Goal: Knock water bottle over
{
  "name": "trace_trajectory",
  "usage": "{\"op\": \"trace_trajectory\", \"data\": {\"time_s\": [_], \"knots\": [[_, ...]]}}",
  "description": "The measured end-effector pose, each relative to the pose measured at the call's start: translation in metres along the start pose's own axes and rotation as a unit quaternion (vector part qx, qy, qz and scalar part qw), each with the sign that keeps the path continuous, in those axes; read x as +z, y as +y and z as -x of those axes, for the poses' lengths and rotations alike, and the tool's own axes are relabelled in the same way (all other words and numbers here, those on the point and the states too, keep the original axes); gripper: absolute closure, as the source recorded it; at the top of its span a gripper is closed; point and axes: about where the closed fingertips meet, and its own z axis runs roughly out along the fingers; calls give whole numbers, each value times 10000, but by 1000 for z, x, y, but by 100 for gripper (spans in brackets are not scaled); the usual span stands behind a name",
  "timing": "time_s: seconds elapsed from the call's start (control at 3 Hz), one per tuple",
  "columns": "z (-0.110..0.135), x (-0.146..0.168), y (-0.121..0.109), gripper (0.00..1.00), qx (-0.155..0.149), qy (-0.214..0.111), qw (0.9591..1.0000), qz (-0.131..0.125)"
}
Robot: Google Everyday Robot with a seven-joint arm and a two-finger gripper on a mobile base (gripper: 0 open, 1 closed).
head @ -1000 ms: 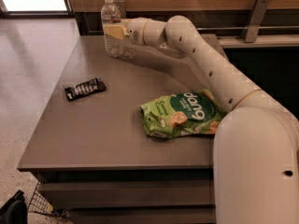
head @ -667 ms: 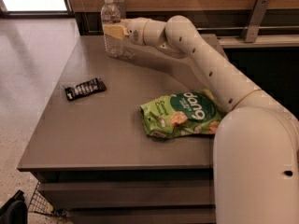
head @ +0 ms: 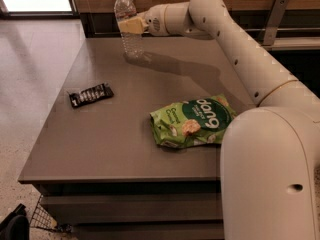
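Item: bottle [head: 132, 43]. Clear, white cap, at the far edge of the table [head: 125, 154], base just off the surface, top leaning slightly left. Not yet down.

Item: gripper [head: 131, 25]. At the end of the arm [head: 240, 49], which reaches in from the right. It meets the bottle at mid-body. It is clasped.

Other items: dark bar [head: 90, 94] near the left edge; green bag [head: 192, 122] at front right. Both lie well apart from the bottle.

Step in hand, as judged: the lift, with the grip made and the base just clear of the table.

Next move calls for: more tilt in the grip and then release, so the bottle tips instead of landing on its base. Risk: it rolls off the far or left edge.
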Motion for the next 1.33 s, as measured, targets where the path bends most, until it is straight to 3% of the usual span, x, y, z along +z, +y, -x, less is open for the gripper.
{"op": "trace_trajectory", "data": {"time_s": [0.33,0.67,1.33], "knots": [[-1,-14,3,100,-64,422,9990,117],[-2,-16,12,100,-234,964,9947,262],[-13,-20,29,100,-642,2201,9728,333]]}}
